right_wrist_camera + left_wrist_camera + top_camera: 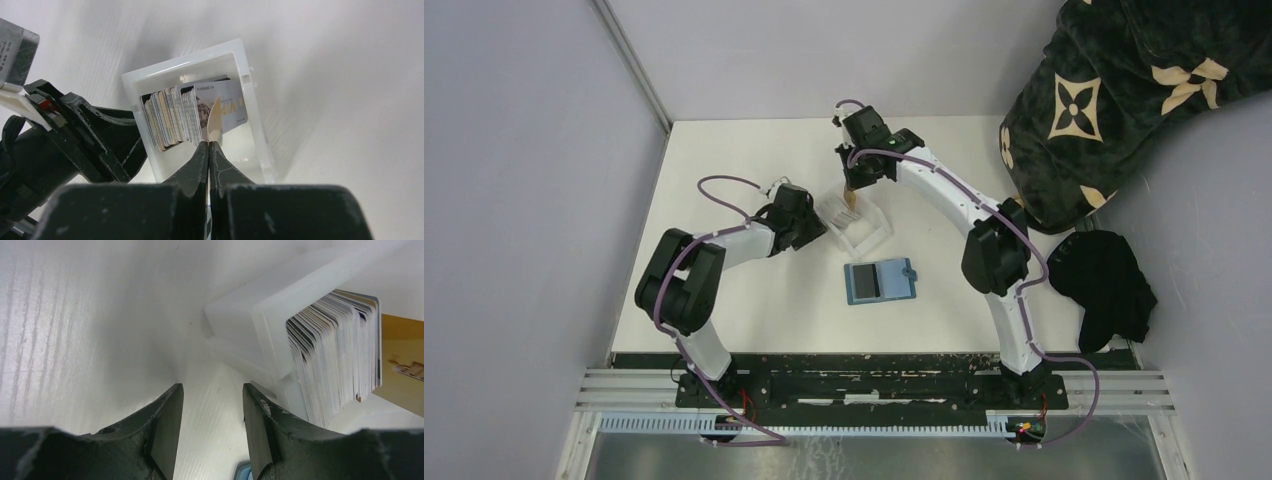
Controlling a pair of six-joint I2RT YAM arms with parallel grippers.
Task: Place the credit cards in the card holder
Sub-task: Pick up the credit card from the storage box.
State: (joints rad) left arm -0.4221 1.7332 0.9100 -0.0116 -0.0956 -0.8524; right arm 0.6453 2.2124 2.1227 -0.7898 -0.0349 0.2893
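In tray (258, 131), right gripper (209, 144) pinches card (214, 120), seen edge-on.

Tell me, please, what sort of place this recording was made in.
Likely a robotics lab test cell: a white table enclosed by grey partition walls, two arms bolted to a metal rail at its near edge, and a clear tray of cards near a teal card holder.

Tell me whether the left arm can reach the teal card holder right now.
Probably yes: the card holder lies uncovered near the left gripper, whose jaws stand open and empty.
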